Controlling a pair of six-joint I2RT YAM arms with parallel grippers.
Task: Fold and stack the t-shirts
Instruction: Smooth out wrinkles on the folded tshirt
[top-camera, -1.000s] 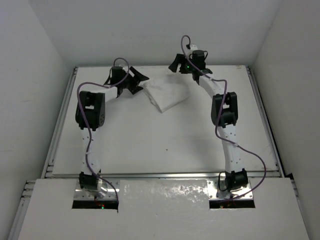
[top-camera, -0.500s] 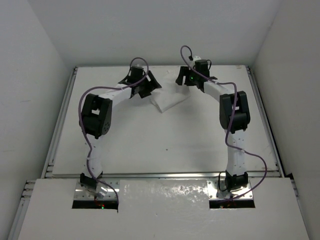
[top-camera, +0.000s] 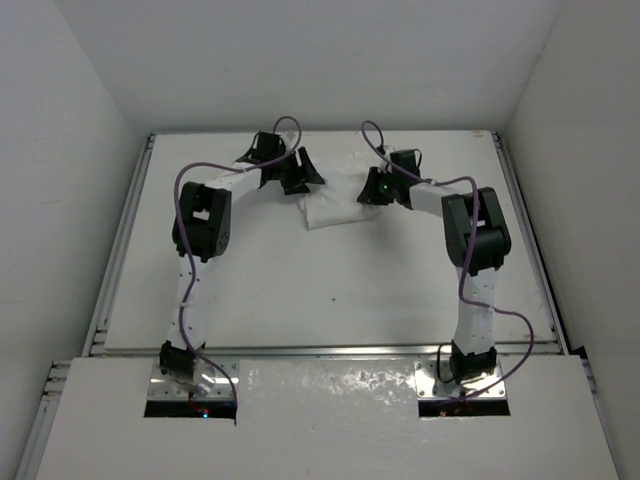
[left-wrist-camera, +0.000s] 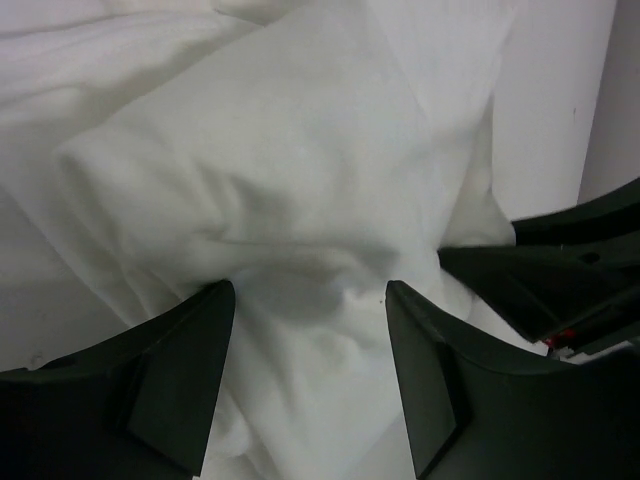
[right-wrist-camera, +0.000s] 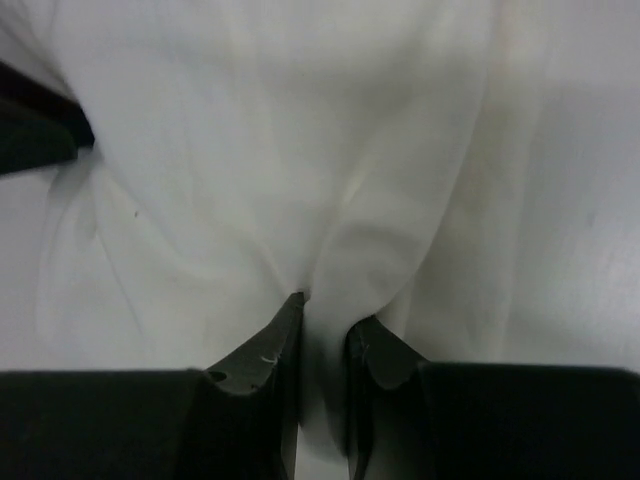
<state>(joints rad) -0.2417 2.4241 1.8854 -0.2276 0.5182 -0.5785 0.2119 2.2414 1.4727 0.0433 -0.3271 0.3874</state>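
The white t-shirt (top-camera: 334, 200) lies bunched at the far middle of the table (top-camera: 330, 280). My left gripper (top-camera: 301, 176) is at its left edge. In the left wrist view its jaws (left-wrist-camera: 310, 300) stand apart, pressed down over a rumpled ridge of the t-shirt (left-wrist-camera: 280, 160) without pinching it. My right gripper (top-camera: 372, 190) is at the shirt's right edge. In the right wrist view it (right-wrist-camera: 325, 325) is shut on a raised fold of the t-shirt (right-wrist-camera: 300, 150). The shirt's black mark is hidden.
The right gripper's dark fingers (left-wrist-camera: 560, 270) show at the right of the left wrist view, close to the left gripper. White walls (top-camera: 80, 150) surround the table, with metal rails (top-camera: 120, 240) along its sides.
The left gripper has moved inward and the right one toward the near side, both down onto the shirt. The right jaws closed on a fold, the left jaws narrowed, and the shirt is more bunched.
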